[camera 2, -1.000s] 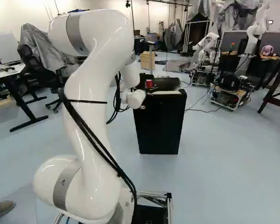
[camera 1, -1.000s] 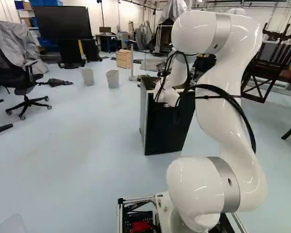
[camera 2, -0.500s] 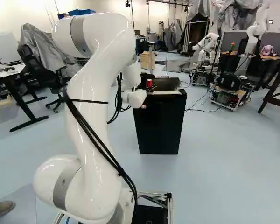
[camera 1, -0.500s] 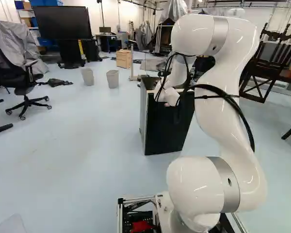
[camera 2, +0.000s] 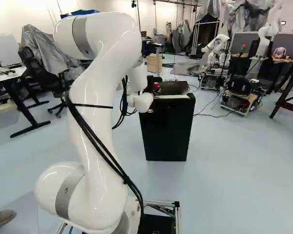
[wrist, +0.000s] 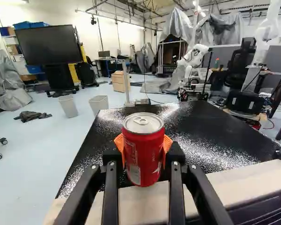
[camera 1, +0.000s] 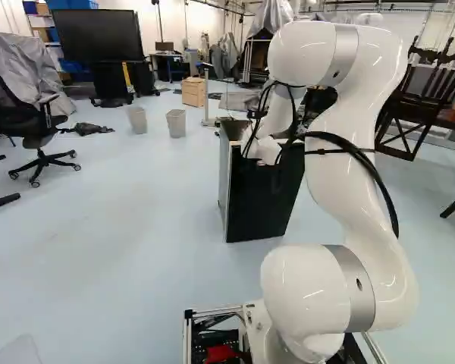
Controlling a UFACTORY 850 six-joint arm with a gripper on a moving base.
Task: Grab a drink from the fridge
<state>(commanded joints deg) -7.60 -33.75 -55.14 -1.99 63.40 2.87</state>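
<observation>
Can (wrist: 143,150) more hidden by tool (camera 2: 156,88), right base view.

Logged glossy metal can (wrist: 143,157), shiny rough-grained fridge top (wrist: 206,124), smooth glossy arm (camera 2: 98,105); made out wooden-looking drawer box (wrist: 119,82), dull cloth heap (wrist: 32,116).

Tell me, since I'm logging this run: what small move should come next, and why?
Probably a slight lift with the tool closed: its orange pads hold the can from both sides, and the can is upright, low over the fridge, with nothing above its lid.
</observation>
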